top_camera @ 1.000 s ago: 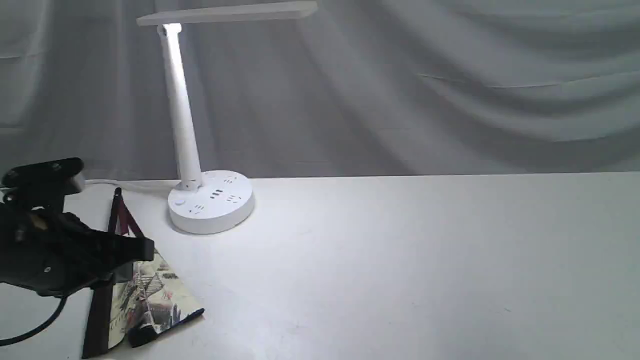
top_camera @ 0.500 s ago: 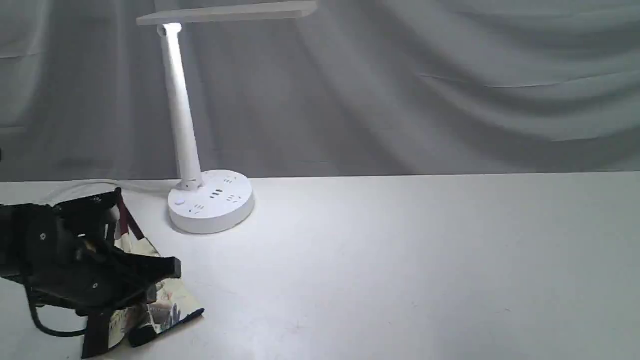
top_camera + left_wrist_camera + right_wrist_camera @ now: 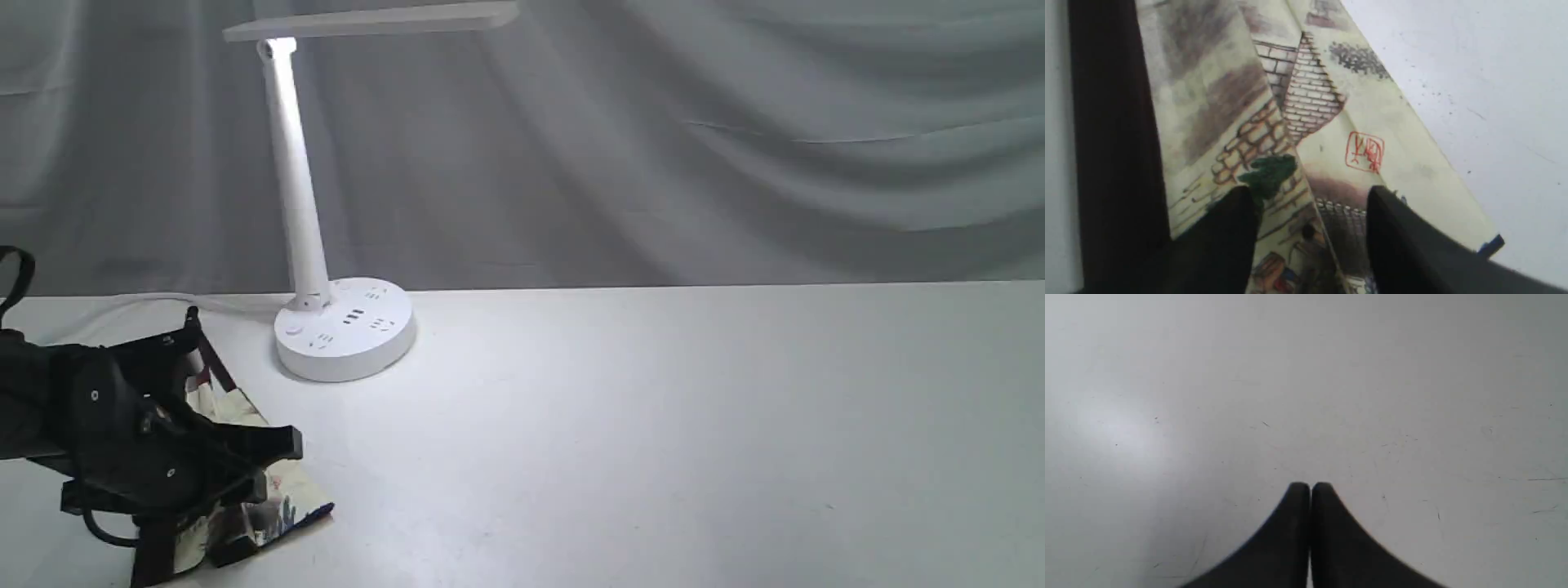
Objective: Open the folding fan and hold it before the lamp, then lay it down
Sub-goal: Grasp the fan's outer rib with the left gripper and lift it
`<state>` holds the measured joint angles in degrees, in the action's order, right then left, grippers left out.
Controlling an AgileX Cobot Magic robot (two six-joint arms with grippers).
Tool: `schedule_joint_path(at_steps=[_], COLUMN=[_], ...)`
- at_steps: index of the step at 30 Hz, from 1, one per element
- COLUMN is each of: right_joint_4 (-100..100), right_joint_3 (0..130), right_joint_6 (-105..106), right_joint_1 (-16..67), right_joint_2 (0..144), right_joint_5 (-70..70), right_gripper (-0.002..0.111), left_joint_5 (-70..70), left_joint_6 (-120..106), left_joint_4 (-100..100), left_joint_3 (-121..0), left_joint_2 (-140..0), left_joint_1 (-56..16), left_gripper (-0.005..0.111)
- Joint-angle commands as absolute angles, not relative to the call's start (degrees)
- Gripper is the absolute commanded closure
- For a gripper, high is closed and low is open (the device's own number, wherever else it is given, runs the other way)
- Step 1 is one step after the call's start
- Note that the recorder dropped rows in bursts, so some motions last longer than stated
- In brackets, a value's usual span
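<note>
Folding fan [image 3: 286,498] flat on the white table [image 3: 653,425], only partly spread into a narrow wedge, near the lamp [image 3: 295,188] on the left arm's side of its round base and closer to the exterior camera than that base. Pivot end of the dark maroon ribs toward the lamp, dark-edged paper rim away from it. Left gripper [image 3: 279,465] low over the fan, farther from the lamp than the pivot, jaws spread apart and clamped on nothing. In the left wrist view, both black fingers [image 3: 1237,237] wide of each other above the painted pleats [image 3: 1306,122], brick walls and a red seal stamp showing in the gap; contact between fingertips and paper impossible to tell. Right gripper [image 3: 1310,486] seen only in its own wrist view, fingers pressed together over bare table, empty; place relative to the lamp not shown. Lamp upright, flat head level, bright light on the upper stem.
</note>
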<state>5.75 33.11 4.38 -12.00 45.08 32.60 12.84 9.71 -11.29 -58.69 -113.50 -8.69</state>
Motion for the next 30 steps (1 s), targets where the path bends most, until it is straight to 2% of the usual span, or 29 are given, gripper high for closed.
schedule_joint_path(at_steps=[1, 17, 23, 30], right_joint_4=[6.05, 6.05, 6.05, 6.05], right_joint_3=[33.12, 33.12, 33.12, 33.12], right_joint_6=[4.67, 4.66, 4.66, 4.66], right_joint_1=[-11.97, -11.97, -11.97, -11.97], right_joint_2=[45.11, 45.11, 45.11, 45.11], right_joint_5=[32.24, 31.9, 31.79, 31.79], right_gripper=[0.108, 0.108, 0.108, 0.108], left_joint_5=[12.72, 18.29, 19.53, 19.66], left_joint_6=[10.57, 10.33, 10.08, 10.18], left_joint_4=[-11.36, -14.77, -15.05, -15.05], left_joint_3=[-58.79, -58.79, -58.79, -58.79], left_joint_2=[-114.29, -114.29, -114.29, -114.19], left_joint_1=[-8.63, -8.63, -10.77, -13.8], left_gripper=[0.059, 0.059, 0.059, 0.078])
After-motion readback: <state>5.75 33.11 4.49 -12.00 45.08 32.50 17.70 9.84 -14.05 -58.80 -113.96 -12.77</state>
